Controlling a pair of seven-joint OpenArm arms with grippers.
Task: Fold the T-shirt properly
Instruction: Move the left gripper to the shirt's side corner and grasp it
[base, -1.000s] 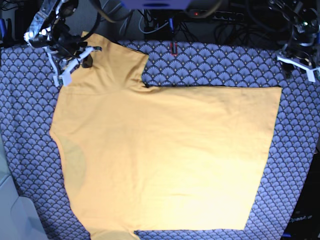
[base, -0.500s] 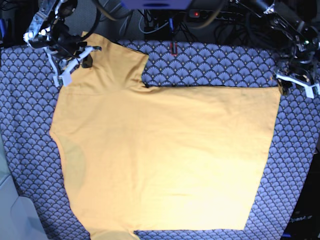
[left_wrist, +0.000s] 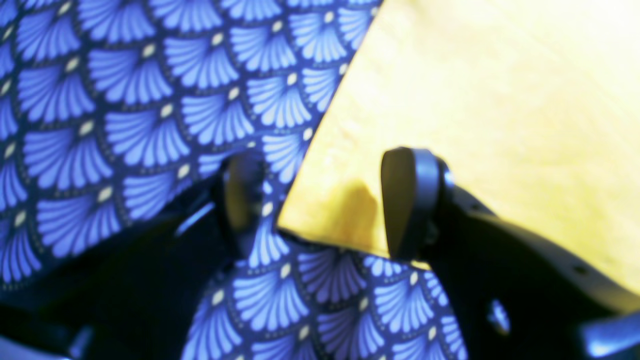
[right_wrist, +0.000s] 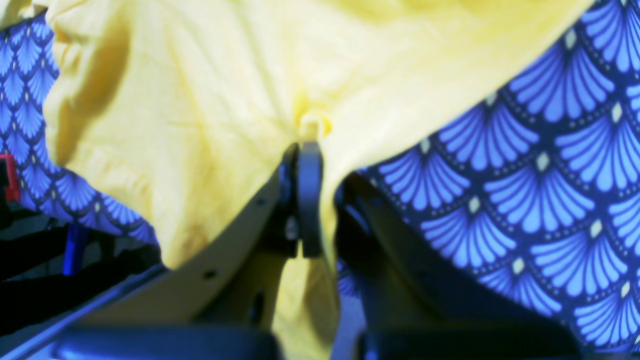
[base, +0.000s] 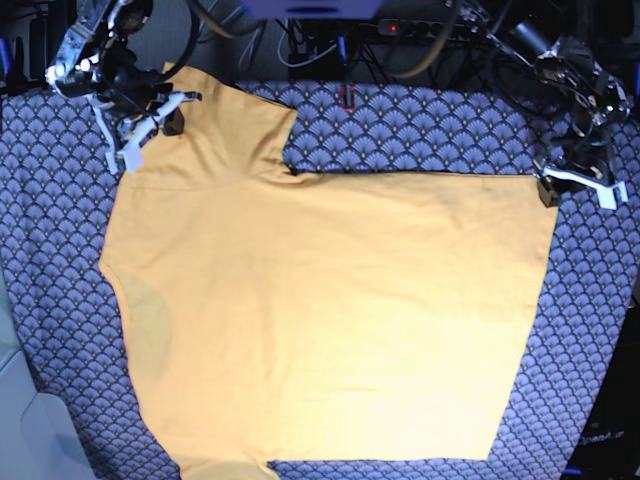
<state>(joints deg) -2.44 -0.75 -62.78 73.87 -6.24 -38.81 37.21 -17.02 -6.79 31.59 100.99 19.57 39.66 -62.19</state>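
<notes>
I see the shirt (base: 330, 310) spread flat on the tablecloth (base: 420, 130); my right gripper (right_wrist: 305, 145) pinches its sleeve at 10 o'clock, my left gripper (left_wrist: 320, 200) gapes wide astride its 2 o'clock corner

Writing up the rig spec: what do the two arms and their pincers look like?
Both arms are dark, black-looking metal with loose black cables trailing behind them. Each pincer, left pincer and right pincer, has white finger brackets in the base view. Up close, the left pincer's fingertips are dark, rounded oval pads. No markings readable.
</notes>
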